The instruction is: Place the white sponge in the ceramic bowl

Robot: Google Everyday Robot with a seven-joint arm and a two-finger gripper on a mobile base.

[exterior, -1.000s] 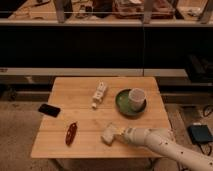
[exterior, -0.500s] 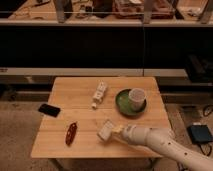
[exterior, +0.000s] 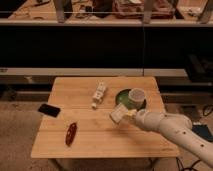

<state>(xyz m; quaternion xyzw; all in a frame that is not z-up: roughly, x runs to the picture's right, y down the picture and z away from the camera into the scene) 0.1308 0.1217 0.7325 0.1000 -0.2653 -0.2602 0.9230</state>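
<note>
The white sponge [exterior: 118, 113] is a small off-white block held tilted well above the table, at the front left rim of the ceramic bowl. The ceramic bowl [exterior: 123, 96] is a shallow dark green dish on the right side of the wooden table, with a white cup [exterior: 136, 95] standing in it. My gripper [exterior: 127, 116] reaches in from the lower right on a white arm [exterior: 170, 127] and is shut on the sponge's right end.
A long narrow white bar [exterior: 99, 94] lies left of the bowl. A black phone [exterior: 49, 110] sits near the left edge of the table [exterior: 100, 142]. A dark red object [exterior: 71, 133] lies front left. Dark shelving stands behind the table.
The gripper has lifted the sponge off the table and carried it up and right, from the front middle of the table to the bowl's near rim.
</note>
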